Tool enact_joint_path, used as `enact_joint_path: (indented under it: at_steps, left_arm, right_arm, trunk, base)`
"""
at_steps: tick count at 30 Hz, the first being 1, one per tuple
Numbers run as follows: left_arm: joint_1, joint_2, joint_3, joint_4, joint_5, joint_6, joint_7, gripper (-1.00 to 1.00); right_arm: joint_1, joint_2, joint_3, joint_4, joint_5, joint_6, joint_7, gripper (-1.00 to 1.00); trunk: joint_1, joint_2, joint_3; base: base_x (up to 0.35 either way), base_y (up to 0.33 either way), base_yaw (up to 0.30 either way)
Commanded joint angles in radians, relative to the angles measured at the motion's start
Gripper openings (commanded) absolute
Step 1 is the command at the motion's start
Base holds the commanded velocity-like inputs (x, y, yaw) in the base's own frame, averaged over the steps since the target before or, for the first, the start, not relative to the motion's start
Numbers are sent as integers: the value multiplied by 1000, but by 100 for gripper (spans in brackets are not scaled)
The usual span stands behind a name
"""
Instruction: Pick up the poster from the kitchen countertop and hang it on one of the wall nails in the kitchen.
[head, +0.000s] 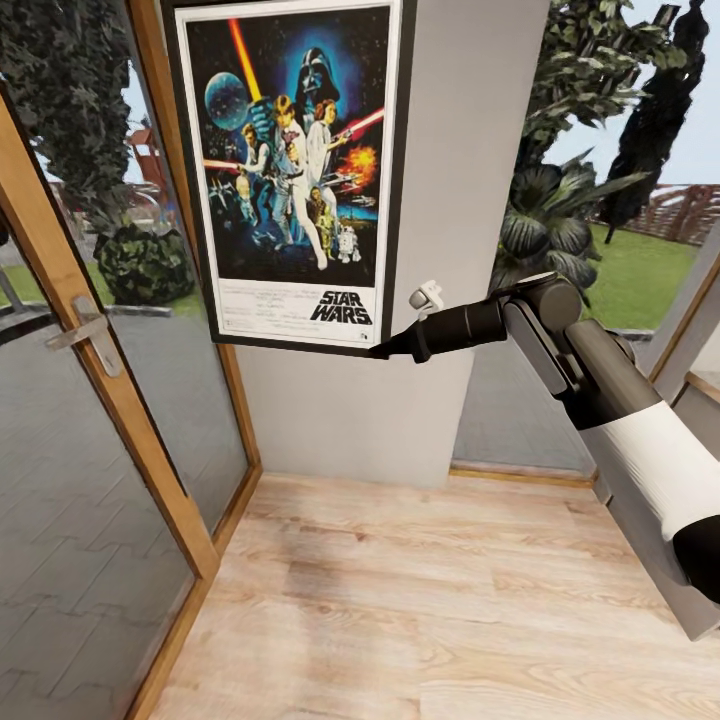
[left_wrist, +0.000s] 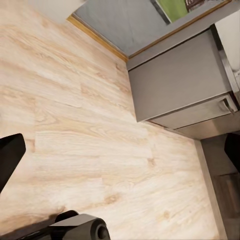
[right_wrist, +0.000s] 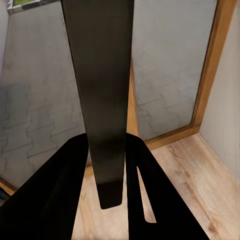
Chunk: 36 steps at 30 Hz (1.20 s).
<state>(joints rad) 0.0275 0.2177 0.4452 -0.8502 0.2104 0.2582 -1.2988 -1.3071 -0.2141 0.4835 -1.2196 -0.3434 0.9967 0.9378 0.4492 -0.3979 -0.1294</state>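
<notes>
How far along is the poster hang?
Pickup is done: the poster is upright against the grey wall, with the right pincer shut on its lower right corner. No nail is visible, so whether it has hooked on is unclear. Left: seat it and release.

Right arm extended forward, its end effector (head: 385, 350) clamped.

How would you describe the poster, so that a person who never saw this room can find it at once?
Look at the grey wall between the wood-framed glass door and the garden window. The poster is held upright against it, the right gripper pinching its lower right corner. It is the one black-framed picture: blue-black space art, with STAR WARS on a white strip at its lower end.
</notes>
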Motion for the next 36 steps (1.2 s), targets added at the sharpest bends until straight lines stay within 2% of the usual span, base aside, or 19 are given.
enact_joint_path:
  at_steps: [1,8,12,22,36]
  left_arm:
    - [0,0,0,-1,3,10,-2,100]
    - [0,1,1,-1,3,10,-2,100]
    - [0,1,3,-1,3,11,-2,100]
    - [0,1,41,0,3,11,-2,100]
    - [0,1,43,0,3,11,-2,100]
  right_arm:
    - [-1,-1,2,0,-2,4,2,-100]
    - [0,-1,5,-2,-2,1,1,-100]
    - [1,-2,6,-2,-2,-29,1,-100]
    - [3,-4,6,-2,-2,-52,1,-100]
    - [12,-4,6,-1,-2,-54,0,-100]
  trunk:
    - [1,-2,-2]
    - [1,-2,-2]
    - [1,-2,-2]
    - [1,-2,-2]
    - [1,-2,-2]
  base:
    - [61,0,0]
    - [21,0,0]
    - [2,0,0]
    - [14,0,0]
    - [277,0,0]
